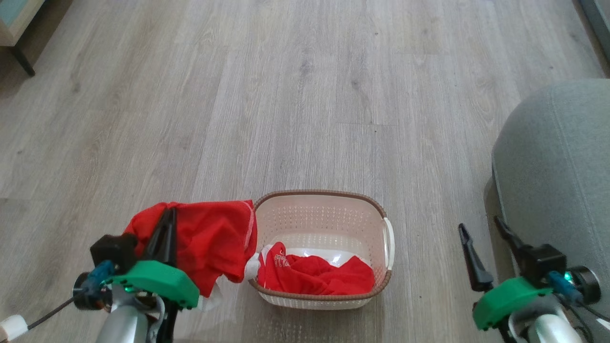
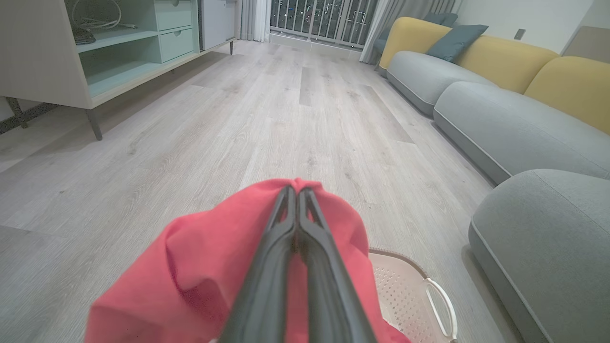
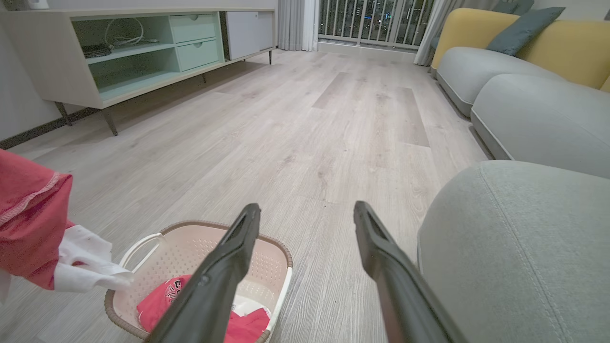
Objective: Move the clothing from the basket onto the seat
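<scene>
From the head we see our left gripper (image 1: pixel 169 212) clamped on a bright red soft fabric garment (image 1: pixel 209 243) beside the small cream perforated plastic basket (image 1: pixel 324 214), where more red clothing (image 1: pixel 329 278) lies. Left wrist: fingers pressed together over that fabric. Right wrist: our right gripper (image 3: pixel 306 208) spread wide, empty, between basket and large grey upholstered seat (image 3: pixel 524 247).

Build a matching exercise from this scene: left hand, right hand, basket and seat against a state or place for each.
1 left hand
2 right hand
3 basket
4 seat

A grey, at the robot's right
B shut on a red garment
C open, holding nothing
D on the floor, red clothing inside

Pairs: 1-B, 2-C, 3-D, 4-A
</scene>
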Robot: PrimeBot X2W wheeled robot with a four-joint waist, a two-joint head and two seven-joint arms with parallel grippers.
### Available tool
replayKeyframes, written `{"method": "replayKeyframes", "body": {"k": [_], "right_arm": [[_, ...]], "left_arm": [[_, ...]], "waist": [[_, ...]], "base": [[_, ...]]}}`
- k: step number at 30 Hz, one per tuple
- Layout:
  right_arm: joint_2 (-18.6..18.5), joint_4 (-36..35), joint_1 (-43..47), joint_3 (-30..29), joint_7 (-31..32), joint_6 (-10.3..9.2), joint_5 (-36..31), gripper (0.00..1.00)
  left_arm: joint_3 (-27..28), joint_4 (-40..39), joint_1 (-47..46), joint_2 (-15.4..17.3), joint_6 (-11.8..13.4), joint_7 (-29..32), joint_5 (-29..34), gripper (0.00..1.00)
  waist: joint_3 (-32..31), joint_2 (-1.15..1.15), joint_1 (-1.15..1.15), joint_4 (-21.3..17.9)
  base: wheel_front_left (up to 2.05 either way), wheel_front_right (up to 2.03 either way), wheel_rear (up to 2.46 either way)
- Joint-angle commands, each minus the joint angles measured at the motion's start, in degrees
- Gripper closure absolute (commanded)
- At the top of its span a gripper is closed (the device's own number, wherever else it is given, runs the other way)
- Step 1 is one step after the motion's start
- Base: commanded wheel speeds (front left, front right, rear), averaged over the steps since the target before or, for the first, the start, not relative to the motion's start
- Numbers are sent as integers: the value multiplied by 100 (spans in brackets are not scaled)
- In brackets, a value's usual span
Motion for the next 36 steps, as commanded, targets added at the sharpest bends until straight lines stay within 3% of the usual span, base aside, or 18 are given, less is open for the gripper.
{"method": "replayKeyframes", "body": {"k": [1, 7, 18, 31, 32, 33, 36], "right_arm": [[-139, -165, -154, 218, -37, -1, 45, 0], [-271, -203, -397, 948, -37, -1, 200, 0], [-810, 12, -1976, 3738, -37, -1, 1155, 0], [-734, 413, -2970, 4968, -37, -1, 1996, 0], [-709, 465, -2978, 5001, -37, -1, 2111, 64], [-689, 504, -2978, 5032, -37, -1, 2238, 100], [-699, 478, -3007, 5027, -37, -1, 2519, 100]], "left_arm": [[132, -231, -180, 112, -13, -73, 32, 100], [-173, -338, -306, 186, -126, 8, 78, 100], [-1647, -1034, -984, 442, -259, 533, -262, 100], [-3192, -1770, -1444, 373, -261, 703, -987, 100], [-3266, -1816, -1460, 364, -261, 699, -1055, 100], [-3329, -1850, -1472, 361, -261, 700, -1120, 100], [-3394, -1866, -1497, 402, -261, 685, -1208, 100]], "waist": [[7, 0, 1, 1], [31, 0, 1, 6], [38, 0, 1, 165], [-16, 0, 1, 392], [-26, 0, 1, 407], [-34, 0, 1, 419], [-25, 0, 1, 427]], "base": [[0, 0, 0], [0, 0, 0], [0, 0, 0], [0, 0, 0], [0, 0, 0], [0, 0, 0], [0, 0, 0]]}}
